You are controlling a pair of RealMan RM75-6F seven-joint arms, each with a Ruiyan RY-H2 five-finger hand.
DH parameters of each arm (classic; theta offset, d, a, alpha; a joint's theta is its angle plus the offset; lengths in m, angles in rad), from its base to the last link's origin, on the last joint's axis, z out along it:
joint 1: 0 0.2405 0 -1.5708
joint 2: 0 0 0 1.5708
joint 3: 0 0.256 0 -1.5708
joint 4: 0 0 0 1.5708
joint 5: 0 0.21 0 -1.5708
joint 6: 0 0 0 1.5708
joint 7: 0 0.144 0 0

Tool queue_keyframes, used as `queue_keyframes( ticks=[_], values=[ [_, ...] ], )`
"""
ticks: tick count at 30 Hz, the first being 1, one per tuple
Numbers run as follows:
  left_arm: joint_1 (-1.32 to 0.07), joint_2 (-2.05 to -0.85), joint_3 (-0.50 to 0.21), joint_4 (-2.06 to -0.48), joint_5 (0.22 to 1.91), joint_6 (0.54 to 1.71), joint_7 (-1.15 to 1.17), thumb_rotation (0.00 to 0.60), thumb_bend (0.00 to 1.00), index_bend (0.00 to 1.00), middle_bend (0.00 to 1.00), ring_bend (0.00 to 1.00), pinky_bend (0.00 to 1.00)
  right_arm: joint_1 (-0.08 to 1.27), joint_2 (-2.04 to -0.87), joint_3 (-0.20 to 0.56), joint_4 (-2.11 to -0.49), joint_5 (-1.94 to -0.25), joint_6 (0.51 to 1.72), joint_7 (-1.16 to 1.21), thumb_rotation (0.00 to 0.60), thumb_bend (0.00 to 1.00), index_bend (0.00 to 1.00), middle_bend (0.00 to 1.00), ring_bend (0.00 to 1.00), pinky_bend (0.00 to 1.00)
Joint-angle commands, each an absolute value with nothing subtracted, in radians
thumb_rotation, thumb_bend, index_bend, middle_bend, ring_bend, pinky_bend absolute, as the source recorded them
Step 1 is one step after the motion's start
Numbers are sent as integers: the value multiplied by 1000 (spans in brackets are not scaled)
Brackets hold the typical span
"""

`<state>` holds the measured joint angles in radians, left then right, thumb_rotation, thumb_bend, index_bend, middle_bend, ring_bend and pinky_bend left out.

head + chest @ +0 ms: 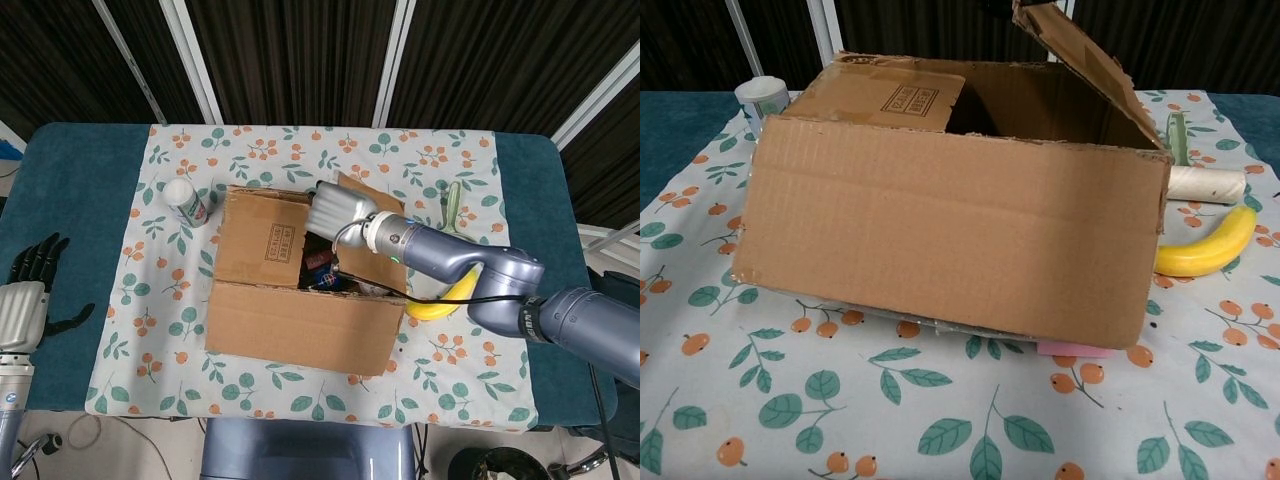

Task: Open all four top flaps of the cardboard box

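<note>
on the floral tablecloth (440, 150), near the middle of the table, sits the cardboard box (940, 240), its long front flap (300, 325) folded out and hanging down the near side. the left flap (262, 240), printed with a small label, lies flat across the top of the box. the right flap (1080, 55) is lifted and tilts steeply up and outward, and the opening beneath it shows some dark, colourful contents (322, 270) that are too small to make out.

the right hand (338, 208) is at the upper edge of that raised flap, its fingers together and laid against the cardboard; whether they pinch the edge or only press on it cannot be told from the head view, and the chest view shows only the flap. a black cable (390, 292) runs from the wrist down across the box rim.

the left hand (30, 290) hangs off the left end of the table over the teal cloth (80, 200), well apart from the box, its dark fingers spread and holding nothing.

a white bottle (187, 203) stands just left of the box. right of the box lie a yellow banana (1205, 245) and a lint roller (1205, 182) with a pale green handle, partly hidden behind the right arm (480, 280) in the head view.
</note>
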<state>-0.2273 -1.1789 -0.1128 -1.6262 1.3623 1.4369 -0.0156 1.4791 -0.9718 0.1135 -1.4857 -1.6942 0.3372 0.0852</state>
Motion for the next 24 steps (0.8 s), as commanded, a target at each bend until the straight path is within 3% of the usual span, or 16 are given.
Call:
queue_keyframes(
  ticks=[1, 24],
  values=[
    [-226, -1179, -113, -1626, 1363, 1436, -16, 600, 182, 0, 0, 0, 34, 1486, -951, 119, -1498, -1686, 324, 73, 600, 1000, 687, 510, 268, 324],
    [-223, -1178, -121, -1628, 1361, 1421, -9, 600, 182, 0, 0, 0, 34, 1482, -836, 125, -1532, -1673, 303, 18, 600, 994, 677, 493, 257, 324]
  ],
)
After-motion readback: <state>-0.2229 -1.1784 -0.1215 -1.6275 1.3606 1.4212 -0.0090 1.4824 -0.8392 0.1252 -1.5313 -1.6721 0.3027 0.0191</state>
